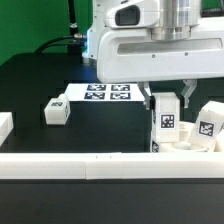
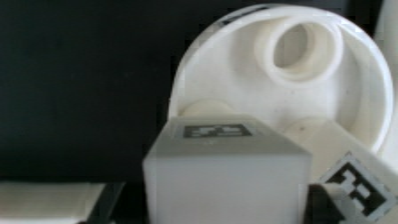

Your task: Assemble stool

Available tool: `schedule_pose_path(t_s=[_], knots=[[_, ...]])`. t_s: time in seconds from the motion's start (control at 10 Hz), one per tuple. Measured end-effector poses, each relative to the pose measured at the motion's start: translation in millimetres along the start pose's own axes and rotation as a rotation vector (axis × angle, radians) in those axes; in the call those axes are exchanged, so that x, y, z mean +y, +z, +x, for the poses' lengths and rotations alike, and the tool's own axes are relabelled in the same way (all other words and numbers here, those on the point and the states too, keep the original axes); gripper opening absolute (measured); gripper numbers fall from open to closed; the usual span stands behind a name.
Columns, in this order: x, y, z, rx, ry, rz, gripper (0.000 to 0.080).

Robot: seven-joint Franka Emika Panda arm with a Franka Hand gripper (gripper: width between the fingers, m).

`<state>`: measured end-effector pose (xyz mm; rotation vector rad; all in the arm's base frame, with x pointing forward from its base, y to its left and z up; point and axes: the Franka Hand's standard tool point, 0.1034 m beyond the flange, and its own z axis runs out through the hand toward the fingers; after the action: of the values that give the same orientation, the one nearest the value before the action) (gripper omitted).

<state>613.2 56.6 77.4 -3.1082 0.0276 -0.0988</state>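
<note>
Tabletop (image 1: pixel 40 85), black, is bordered in front by a white rail (image 1: pixel 90 165); marker board (image 1: pixel 105 92) lies flat on it. Upright leg (image 1: pixel 167 125) is clamped by gripper (image 1: pixel 168 108) at seat (image 1: pixel 190 148), at the exterior view's right.

Lots of open black table (image 1: pixel 115 130) in the middle, between the lying leg (image 1: pixel 57 111) and the standing leg (image 1: pixel 167 126). Flat marker board (image 1: pixel 105 93) at the back, low to pass over. Blocked along the front by the long white rail (image 1: pixel 90 165). Tight on the exterior view's right (three things packed close): standing leg, leaning leg (image 1: pixel 208 122) just beside it, round seat (image 1: pixel 190 148) low down by them. Hardly any gap there for fingers.
</note>
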Motion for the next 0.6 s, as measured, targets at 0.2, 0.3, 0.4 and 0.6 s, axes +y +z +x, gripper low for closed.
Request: schedule_pose_path(t_s=[0.2,0.3,0.4,0.6], knots=[[-3.5,0.8,-0.4,0.001,0.330,0.018,0.0337],[-9.4,1.7,-1.7,-0.001,0.509,0.016,0.0337],[-17.6,2.2,-2.3,0.002,0.570,0.016,0.0337],[-17.0,1.9,-1.9,0.001,0.678,0.023,0.0337]])
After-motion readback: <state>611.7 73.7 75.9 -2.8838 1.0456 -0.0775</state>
